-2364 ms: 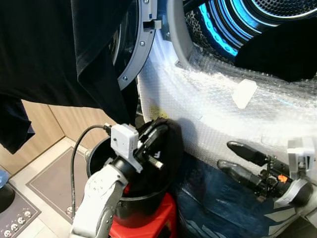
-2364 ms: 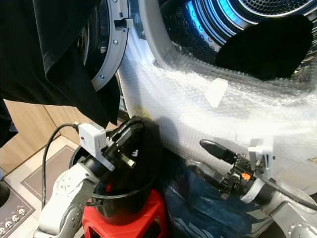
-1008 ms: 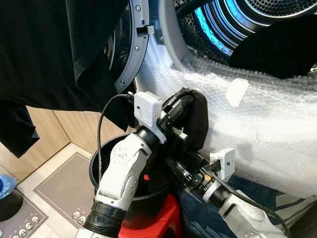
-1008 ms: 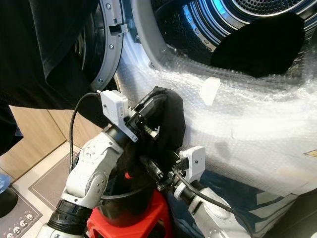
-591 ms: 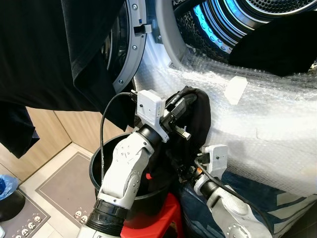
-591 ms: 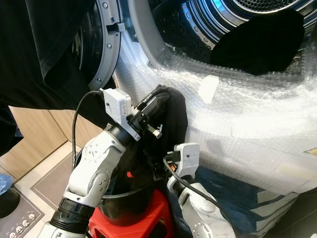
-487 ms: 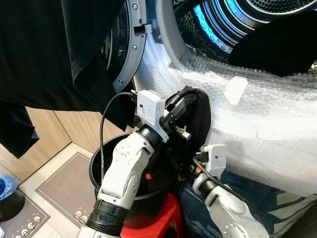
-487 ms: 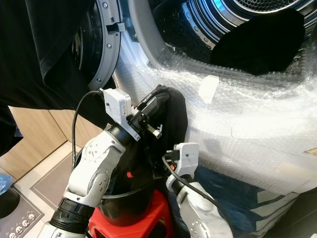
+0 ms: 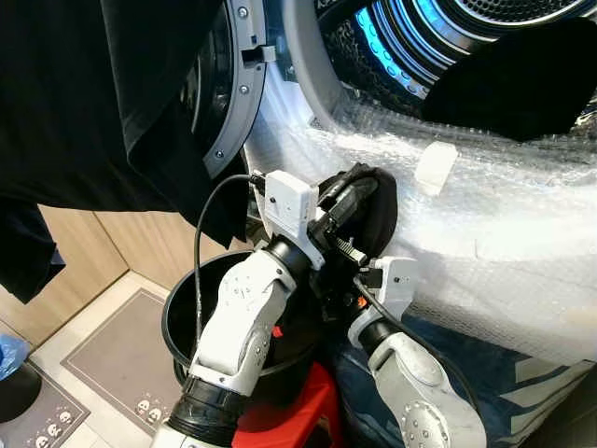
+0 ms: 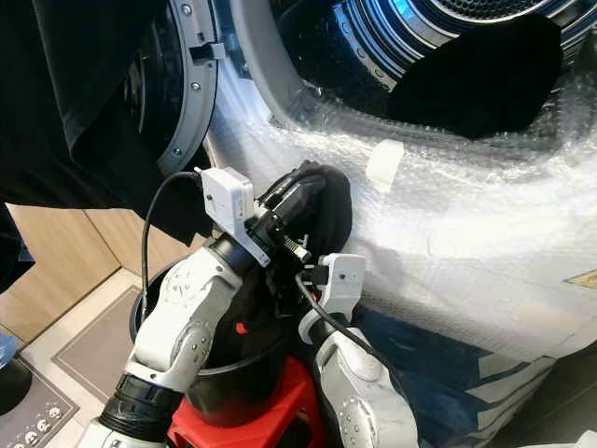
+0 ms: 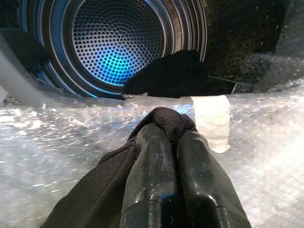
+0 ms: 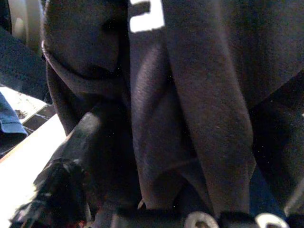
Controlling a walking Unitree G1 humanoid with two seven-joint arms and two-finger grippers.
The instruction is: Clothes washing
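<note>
Black garment (image 9: 373, 201) pinched tight in the left gripper (image 11: 173, 135) fingers, just below the drum (image 11: 114, 45); right gripper (image 12: 95, 156) underneath, grip state hidden by cloth.

Matt black cloth garment (image 11: 156, 121), glossy perforated metal drum (image 11: 114, 45), shiny bubble wrap (image 9: 504, 233).

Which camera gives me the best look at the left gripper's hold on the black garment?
Left wrist view: left gripper shows both fingers shut on the black garment, facing the drum. Eye views show it from the side, lifted above the bucket. Right wrist view shows hanging fabric.
</note>
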